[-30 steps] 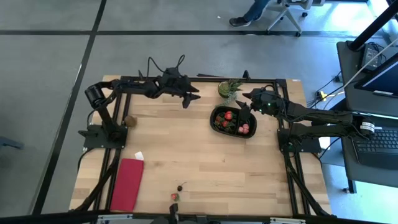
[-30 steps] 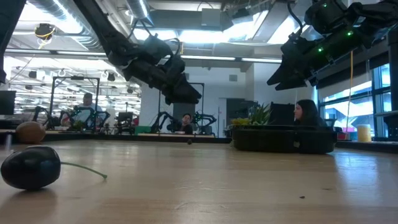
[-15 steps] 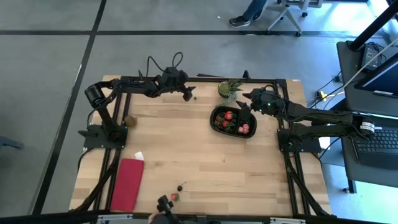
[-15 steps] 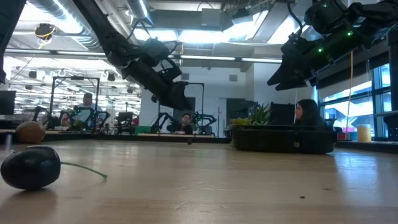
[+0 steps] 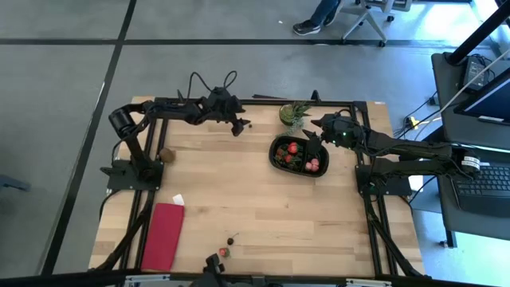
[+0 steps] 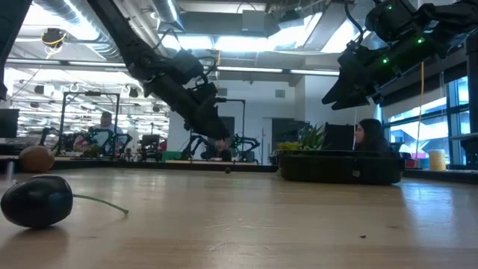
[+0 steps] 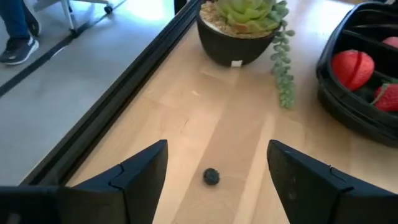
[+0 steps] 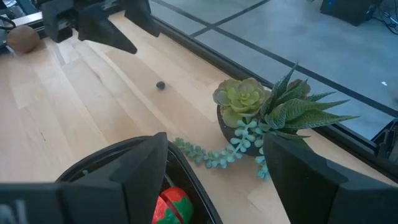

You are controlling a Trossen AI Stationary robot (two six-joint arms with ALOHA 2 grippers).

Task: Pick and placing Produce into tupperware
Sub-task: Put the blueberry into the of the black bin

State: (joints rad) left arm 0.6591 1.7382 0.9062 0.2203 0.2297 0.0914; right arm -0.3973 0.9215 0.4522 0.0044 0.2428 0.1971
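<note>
In the left wrist view my left gripper (image 7: pixel 217 152) is open and tipped down over the far part of the table; a tiny dark berry (image 7: pixel 212 177) lies on the wood between its fingers, untouched. From above, my left gripper (image 5: pixel 238 127) stands just left of that berry (image 5: pixel 249 124). The black oval tupperware (image 5: pixel 279 159) holds red and pink produce (image 5: pixel 292 147). My right gripper (image 5: pixel 315 132) hovers open above the tupperware's far right rim, holding nothing; in its own view my right gripper (image 8: pixel 214 149) looks past a red piece (image 8: pixel 171 203).
A potted succulent (image 5: pixel 295 113) stands at the far edge beside the tupperware. A brown round fruit (image 5: pixel 166 155) sits near the left arm's base. A red cloth (image 5: pixel 163 236) lies near left. A stemmed dark berry (image 5: pixel 231 240) and a red piece (image 5: pixel 224 252) rest by the near edge.
My left gripper has drawn back slightly toward the table's left and come down toward the table, tipping its fingers downward beside the tiny dark berry. The right arm has kept still.
</note>
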